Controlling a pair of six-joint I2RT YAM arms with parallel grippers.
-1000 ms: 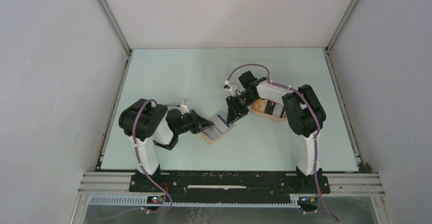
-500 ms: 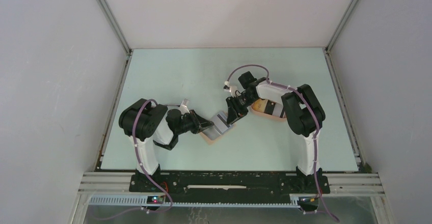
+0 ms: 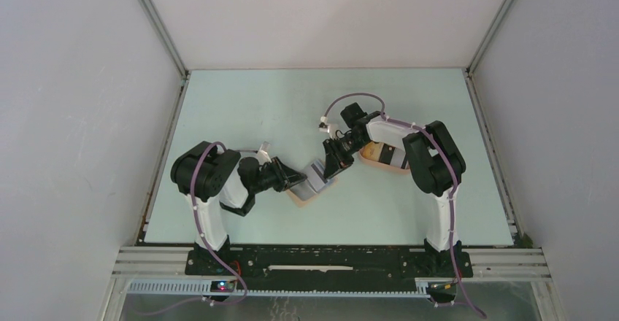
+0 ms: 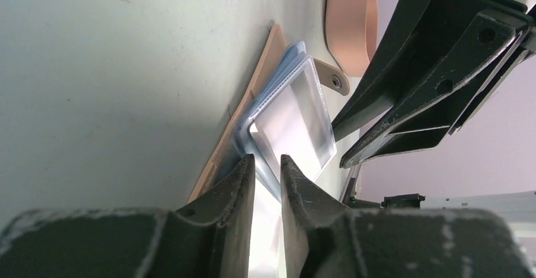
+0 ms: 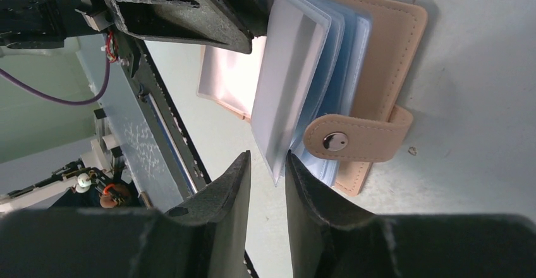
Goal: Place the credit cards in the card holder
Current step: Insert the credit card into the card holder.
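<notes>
My left claw [image 4: 267, 159] straddles a clear sleeve [image 4: 294, 117] corner, jaws a narrow slit; I can't tell if it pinches. The card holder [image 5: 392, 57] lies open mid-desk [image 3: 255, 109], toward the near edge, probably spread for loading. My right claw [image 5: 267, 158], slightly open, brackets another sleeve corner.

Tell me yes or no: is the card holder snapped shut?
No, the card holder lies open, its snap strap loose and its clear sleeves fanned out.

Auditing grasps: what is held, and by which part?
Left jaws: the card holder's clear sleeve, at its edge, grip uncertain. Right jaws straddle its corner, not closed.
</notes>
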